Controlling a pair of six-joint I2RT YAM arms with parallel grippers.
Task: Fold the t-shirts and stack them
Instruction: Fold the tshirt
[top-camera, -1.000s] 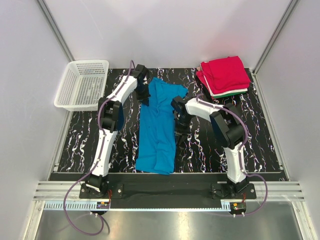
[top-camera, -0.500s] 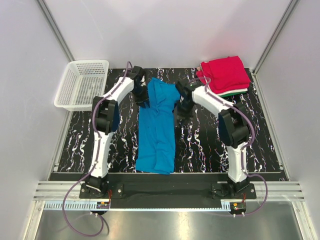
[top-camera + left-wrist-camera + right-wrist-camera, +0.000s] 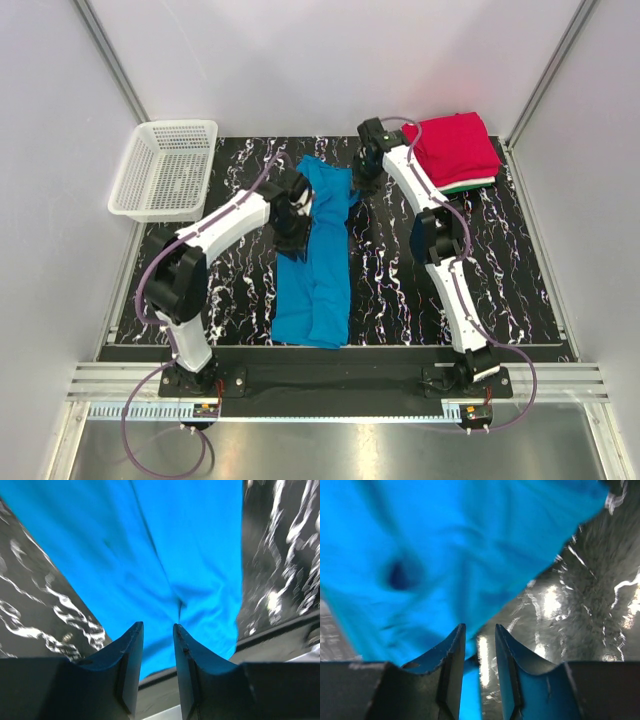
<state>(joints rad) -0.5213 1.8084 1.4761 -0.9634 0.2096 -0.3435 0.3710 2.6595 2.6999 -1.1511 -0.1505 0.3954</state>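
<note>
The blue t-shirt (image 3: 318, 290) lies as a long narrow strip down the middle of the black marbled table, crumpled at its far end. My left gripper (image 3: 297, 232) hovers over its left edge, about halfway along. In the left wrist view the gripper (image 3: 158, 627) is open with the blue cloth (image 3: 175, 545) and the table on both sides of it below. My right gripper (image 3: 366, 180) is at the shirt's far right corner. In the right wrist view it (image 3: 480, 628) is open over the edge of the cloth (image 3: 445, 545). A folded stack with a red t-shirt (image 3: 455, 148) on top sits at the far right, with green and white edges showing beneath.
A white mesh basket (image 3: 165, 170) stands at the far left corner of the table. Grey walls close in the table on the left, back and right. A metal rail runs along the near edge by the arm bases.
Both grippers have opened. The left one moved from the shirt's far left corner toward me, over its left edge. The right one swung from beside the shirt to its far right corner.
</note>
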